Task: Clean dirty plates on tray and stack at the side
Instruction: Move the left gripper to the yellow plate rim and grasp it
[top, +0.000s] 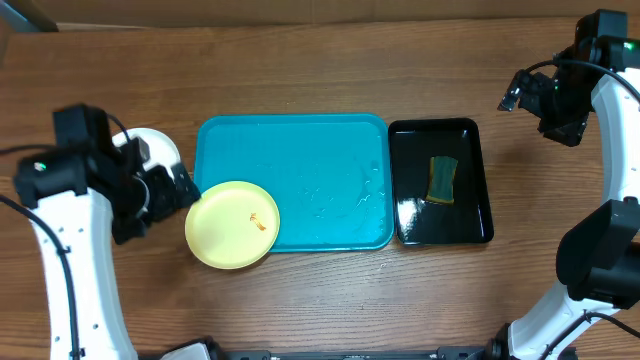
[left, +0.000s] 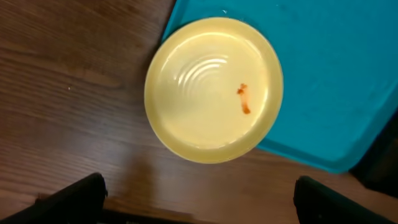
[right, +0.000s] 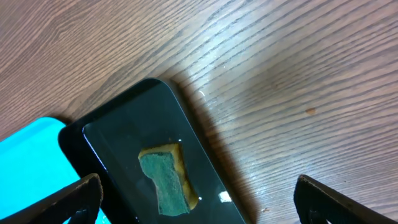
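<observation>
The yellow-green plate (top: 232, 224) straddled the tray (top: 300, 140) rim, its smear (left: 244, 99) unwiped: both pairs of jaws stood wide, empty, the sponge (top: 443, 179) untouched

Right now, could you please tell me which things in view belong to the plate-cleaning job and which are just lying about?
Belongs to the job:
pale yellow plate with an orange smear
turquoise tray
white plate left of the tray
sponge, probably the cleaning tool

Just lying about:
black tray, merely holding the sponge
</observation>
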